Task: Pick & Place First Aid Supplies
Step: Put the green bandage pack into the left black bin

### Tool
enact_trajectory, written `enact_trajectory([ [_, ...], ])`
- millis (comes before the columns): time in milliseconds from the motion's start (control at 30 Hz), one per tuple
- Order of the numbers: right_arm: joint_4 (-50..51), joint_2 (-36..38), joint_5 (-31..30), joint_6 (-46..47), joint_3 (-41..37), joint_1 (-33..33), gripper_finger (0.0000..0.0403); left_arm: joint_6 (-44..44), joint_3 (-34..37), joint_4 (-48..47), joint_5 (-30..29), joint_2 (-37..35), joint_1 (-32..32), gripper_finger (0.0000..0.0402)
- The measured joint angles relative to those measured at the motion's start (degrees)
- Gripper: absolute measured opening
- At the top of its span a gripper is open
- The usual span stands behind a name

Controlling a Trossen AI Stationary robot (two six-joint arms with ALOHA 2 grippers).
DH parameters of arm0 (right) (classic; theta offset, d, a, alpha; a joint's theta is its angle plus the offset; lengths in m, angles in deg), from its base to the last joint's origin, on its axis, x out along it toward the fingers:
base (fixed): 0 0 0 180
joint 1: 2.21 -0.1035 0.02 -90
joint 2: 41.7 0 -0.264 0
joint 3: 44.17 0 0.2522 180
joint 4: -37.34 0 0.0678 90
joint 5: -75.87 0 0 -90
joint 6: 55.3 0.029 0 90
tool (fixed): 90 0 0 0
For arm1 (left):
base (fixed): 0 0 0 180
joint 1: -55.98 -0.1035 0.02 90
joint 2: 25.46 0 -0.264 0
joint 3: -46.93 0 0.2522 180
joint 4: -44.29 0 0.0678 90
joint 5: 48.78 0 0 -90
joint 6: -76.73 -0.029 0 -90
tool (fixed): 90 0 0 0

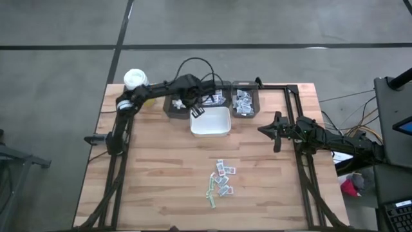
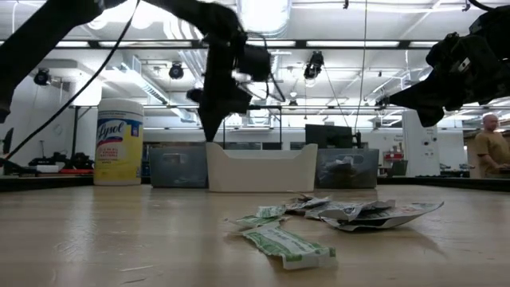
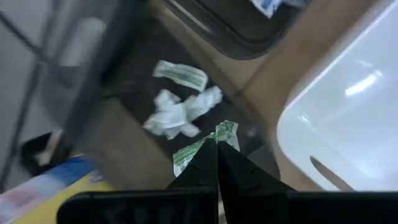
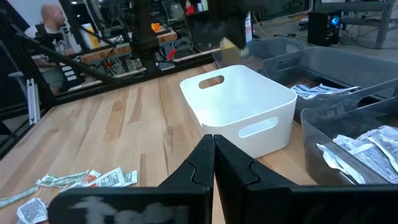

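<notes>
In the high view we see the left gripper (image 1: 196, 111) at the upper middle of the frame, over the seam between the left grey bin (image 1: 175, 105) and the white tub (image 1: 211, 122). In its wrist view the fingers (image 3: 208, 163) are pressed together, and a green-and-white packet (image 3: 205, 144) sits right at their tips; we cannot tell whether it is pinched or lying loose in the bin below. That packet's long axis runs diagonally, from lower left to upper right of the wrist frame. Beside it in the same bin lie a crumpled white packet (image 3: 180, 114) and a green strip (image 3: 181, 74) slanting from upper left to lower right. The right gripper (image 1: 265, 129) hangs at the right of the table, well apart from the tub, its fingers (image 4: 202, 163) closed on nothing. The loose pile of packets (image 1: 221, 180) lies on the table (image 1: 154, 167) in the lower middle of the high view, strung roughly top to bottom, with one long green strip (image 2: 288, 245) nearest in the low view. More packets fill the right bin (image 1: 244, 102).
</notes>
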Motion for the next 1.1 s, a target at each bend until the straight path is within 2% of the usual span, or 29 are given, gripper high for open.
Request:
enact_trajectory([
  [167, 0.0, 0.0, 0.0, 0.0, 0.0, 0.0, 0.0008, -3.4, 7.8, 9.4, 6.9, -1.6, -4.4, 0.0000],
  [467, 0.0, 0.0, 0.0, 0.0, 0.0, 0.0, 0.0008, -3.9, 15.6, 14.8, 6.9, -3.4, -6.6, 0.0005],
  [833, 0.0, 0.0, 0.0, 0.0, 0.0, 0.0, 0.0008, -3.9, 16.0, 14.7, 9.1, -5.7, -7.1, 0.0090],
  [967, 0.0, 0.0, 0.0, 0.3, 0.0, 0.0, 0.0008, -1.6, 15.9, 14.5, 15.2, -10.2, -5.0, 0.0108],
  [1033, 0.0, 0.0, 0.0, 0.2, 0.0, 0.0, 0.0008, 0.4, 15.9, 15.6, 18.7, -13.1, -2.2, 0.0109],
  [1100, 0.0, 0.0, 0.0, 0.1, 0.0, 0.0, 0.0008, 1.7, 16.2, 17.6, 19.5, -15.8, 2.2, 0.0109],
])
